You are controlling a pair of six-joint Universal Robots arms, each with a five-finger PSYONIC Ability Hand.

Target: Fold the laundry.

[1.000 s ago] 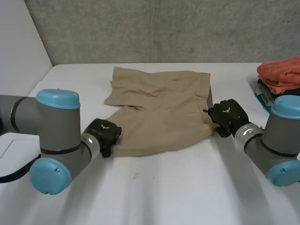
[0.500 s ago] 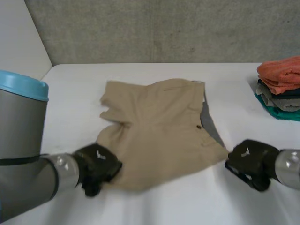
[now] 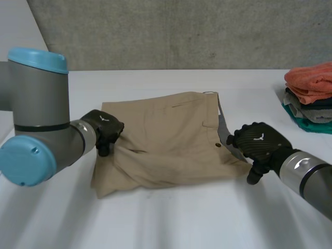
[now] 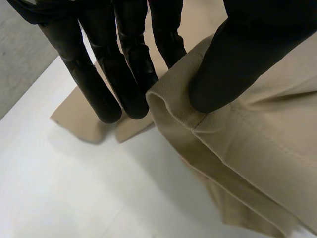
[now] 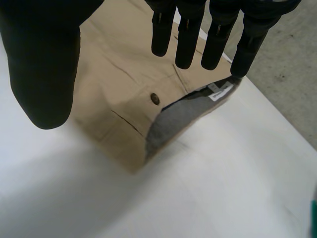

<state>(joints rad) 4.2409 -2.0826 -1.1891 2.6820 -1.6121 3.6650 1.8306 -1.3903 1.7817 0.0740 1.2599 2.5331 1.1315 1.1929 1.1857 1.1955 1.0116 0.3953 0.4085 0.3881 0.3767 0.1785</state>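
The tan shorts [image 3: 166, 140] lie folded over at the middle of the white bench [image 3: 181, 218], waistband to the right. The waistband corner is turned up, exposing grey lining, a dark button [image 5: 155, 98] and a small white tag [image 5: 220, 91]; its print is illegible. The left hand [image 3: 104, 129] pinches a fold at the shorts' left edge between thumb and straight fingers [image 4: 99, 84]. The right hand [image 3: 257, 142] hovers spread wide, holding nothing, beside the waistband. At far right is a stack of folded laundry [image 3: 311, 96], cut off by the frame edge.
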